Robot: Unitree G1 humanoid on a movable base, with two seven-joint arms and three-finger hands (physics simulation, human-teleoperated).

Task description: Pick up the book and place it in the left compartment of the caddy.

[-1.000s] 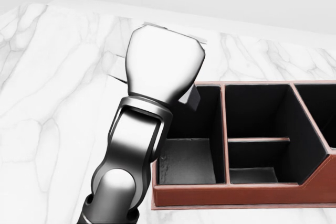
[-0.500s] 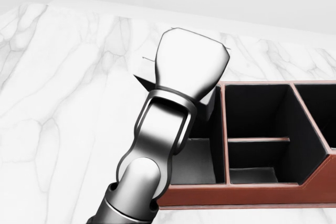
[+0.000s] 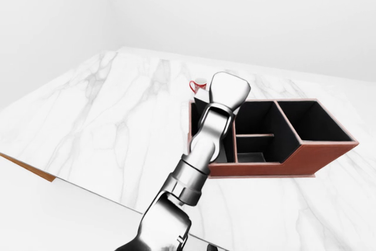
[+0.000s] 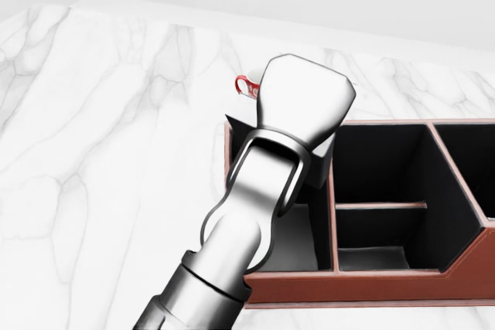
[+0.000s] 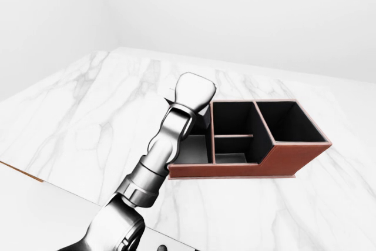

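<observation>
— Where was the left hand [image 4: 303, 102] seen?

— The chrome hand was seen at the centre of the head view, over the top-left corner of the red-brown leather caddy with black-lined compartments [image 4: 371, 287]. Only its back was shown; whether the fingers were spread or closed could not be told.

— And the book?

— A dark flat edge [image 4: 319, 169] was seen just under the hand, inside the caddy's left compartment [image 4: 298, 241]; it could not be told for certain that this was the book.

— What else was noted?

— A small red-and-white mug [image 3: 198, 85] was seen just above the caddy on the white marbled tabletop [image 3: 117, 116]. The right hand was not shown.
</observation>
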